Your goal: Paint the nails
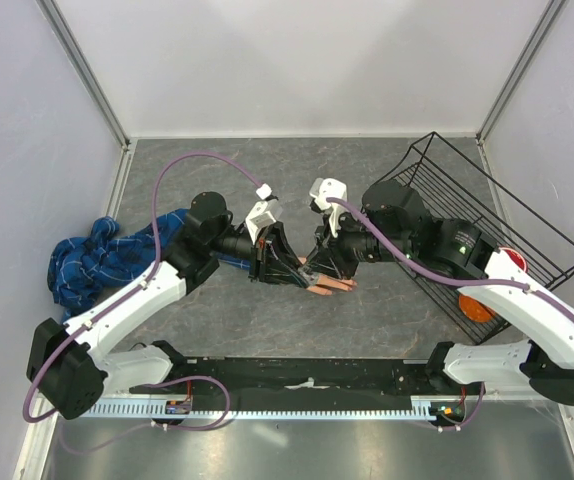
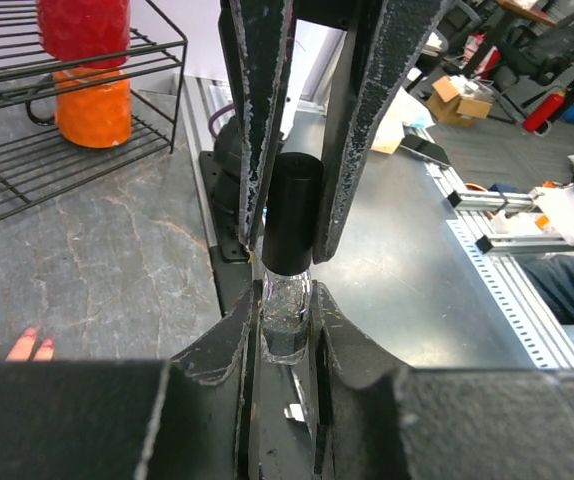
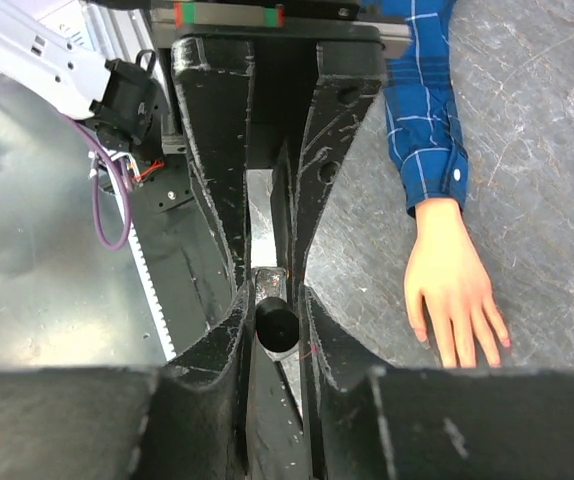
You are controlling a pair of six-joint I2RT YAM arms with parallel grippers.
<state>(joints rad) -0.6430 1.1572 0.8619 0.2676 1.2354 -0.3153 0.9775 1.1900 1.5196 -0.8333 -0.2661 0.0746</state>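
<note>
Left gripper: clamped on the body of the small clear glass polish bottle, which is held off the grey marbled table.

Right gripper: fingers are seen pressed against both sides of the black cylindrical cap, so it is judged closed on it.

Pale peach mannequin hand: laid flat, palm down, at the end of the blue plaid sleeve, beside the two grippers. The nails are tiny and point away from the sleeve.

Handling, as judged:
- The hand is probably light and stiff, and likely to slide under a firm stroke, so only light brush contact is advised.
- The glass is smooth and breakable. It is best gripped on the body, with only the cap turned.
</note>
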